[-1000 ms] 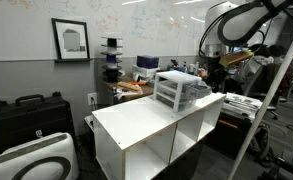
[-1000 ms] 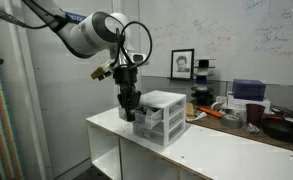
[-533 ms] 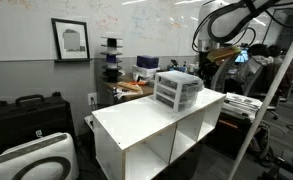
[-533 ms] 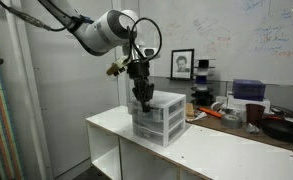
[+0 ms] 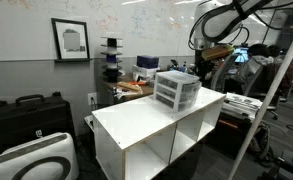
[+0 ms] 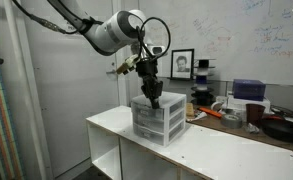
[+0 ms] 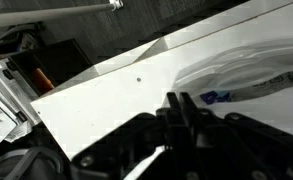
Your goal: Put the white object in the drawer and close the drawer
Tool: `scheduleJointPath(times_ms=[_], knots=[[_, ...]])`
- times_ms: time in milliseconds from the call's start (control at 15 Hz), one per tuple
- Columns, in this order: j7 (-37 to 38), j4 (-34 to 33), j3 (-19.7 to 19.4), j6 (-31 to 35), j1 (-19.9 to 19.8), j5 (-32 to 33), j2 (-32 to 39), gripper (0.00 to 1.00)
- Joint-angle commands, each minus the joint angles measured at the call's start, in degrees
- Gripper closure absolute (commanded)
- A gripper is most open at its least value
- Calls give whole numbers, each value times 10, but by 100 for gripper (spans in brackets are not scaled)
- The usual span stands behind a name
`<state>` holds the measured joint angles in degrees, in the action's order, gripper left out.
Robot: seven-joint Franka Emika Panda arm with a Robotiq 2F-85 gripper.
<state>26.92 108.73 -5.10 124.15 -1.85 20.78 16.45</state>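
The end effector (image 6: 153,99) hangs just above the drawer unit (image 6: 156,120) on the worktop (image 6: 216,152). It is slightly open, but I cannot spot the white object. Dropping lower, it could shove the light unit.

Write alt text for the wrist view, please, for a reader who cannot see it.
The dark gripper juts up from the bottom edge, in front of a white cabinet top. A translucent drawer unit fills the right; dark, blurred objects lie at the left.
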Motion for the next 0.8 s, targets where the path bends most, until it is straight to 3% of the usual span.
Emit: scheduleJointPath(times_ms=[0, 133, 200, 733], knots=[[-13, -16, -9, -1, 10, -1, 4, 89], [-28, 8, -7, 3, 10, -2, -25, 74], [-34, 18, -6, 4, 10, -1, -36, 86], [-160, 131, 29, -7, 14, -41, -154, 90]])
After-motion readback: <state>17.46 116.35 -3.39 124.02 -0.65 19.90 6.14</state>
